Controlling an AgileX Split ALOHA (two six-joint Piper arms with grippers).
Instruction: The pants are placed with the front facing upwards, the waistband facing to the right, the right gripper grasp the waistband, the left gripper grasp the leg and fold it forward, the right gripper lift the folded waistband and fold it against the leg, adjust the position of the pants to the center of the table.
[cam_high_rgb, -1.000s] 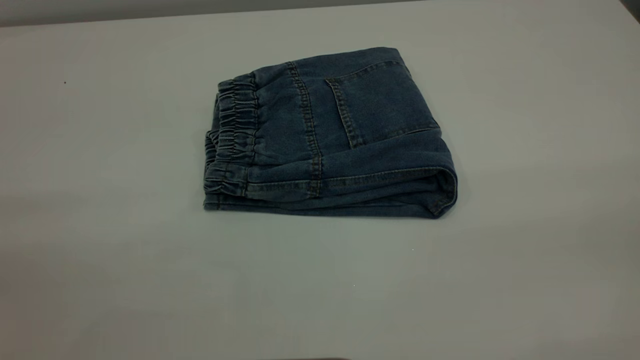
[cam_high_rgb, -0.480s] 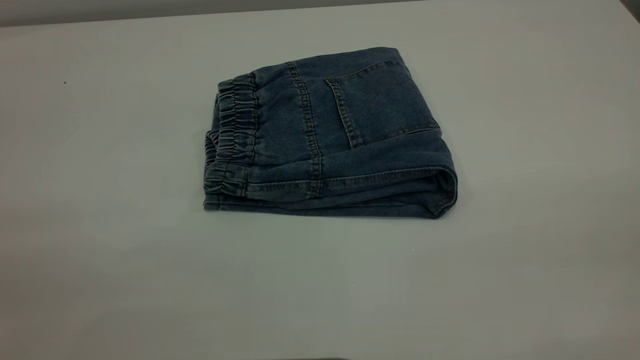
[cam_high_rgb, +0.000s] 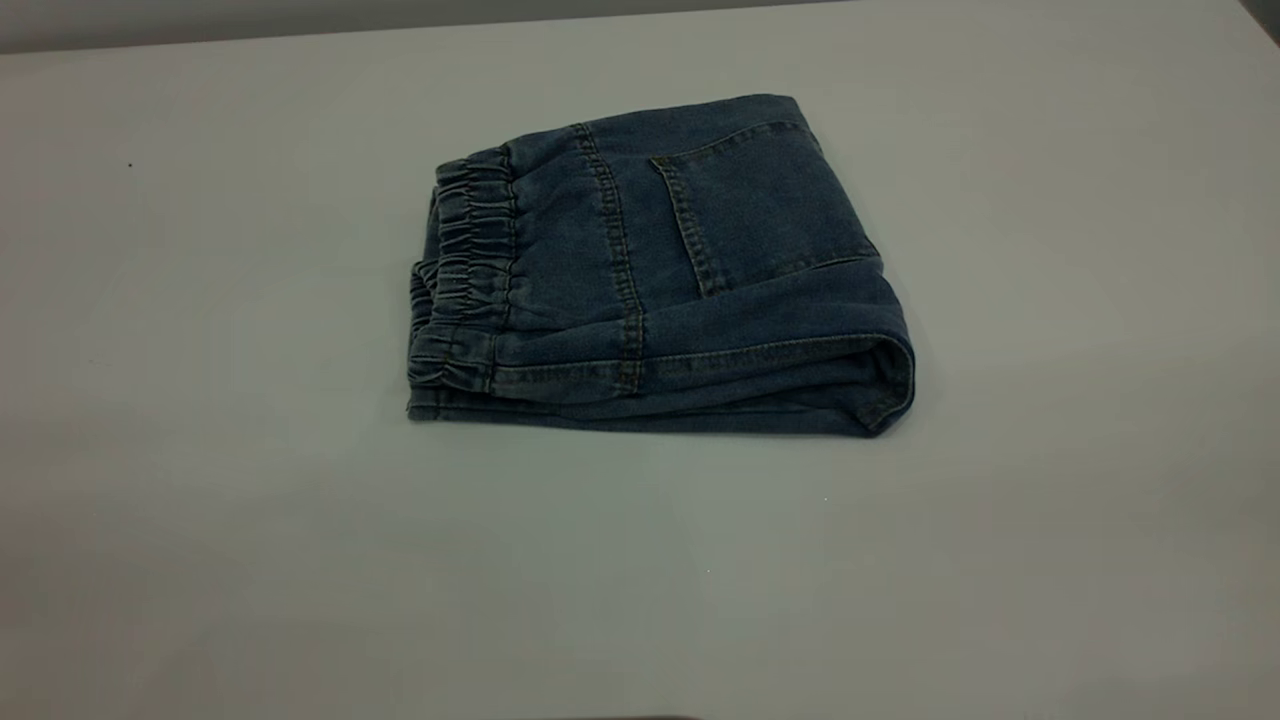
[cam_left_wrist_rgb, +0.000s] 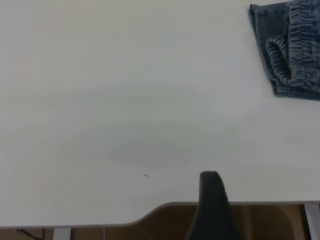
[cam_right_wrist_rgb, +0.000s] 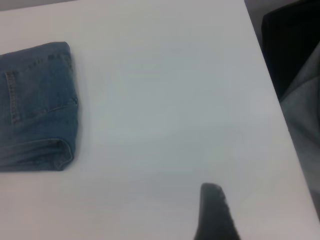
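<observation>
Pants (cam_high_rgb: 655, 275) are seen folded into a compact stack, centre-upper frame on the table (cam_high_rgb: 200, 550), waistband (cam_high_rgb: 465, 270) at its left edge. Nothing is held. Left gripper (cam_left_wrist_rgb: 212, 207) and right gripper (cam_right_wrist_rgb: 215, 212) are parked clear; finger state cannot be told. Task is judged essentially done.

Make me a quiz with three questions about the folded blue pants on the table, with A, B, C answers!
1. Which end of the pants holds the waistband, seen from the exterior view?
A left
B right
C far edge
2. How many back pockets show on top?
A none
B one
C three
3. What touches the pants?
A left gripper
B right gripper
C only the table

Answers: 1 A, the ruched band lies at the left end. 2 B, one stitched pocket shows. 3 C, no gripper is near the pants.
</observation>
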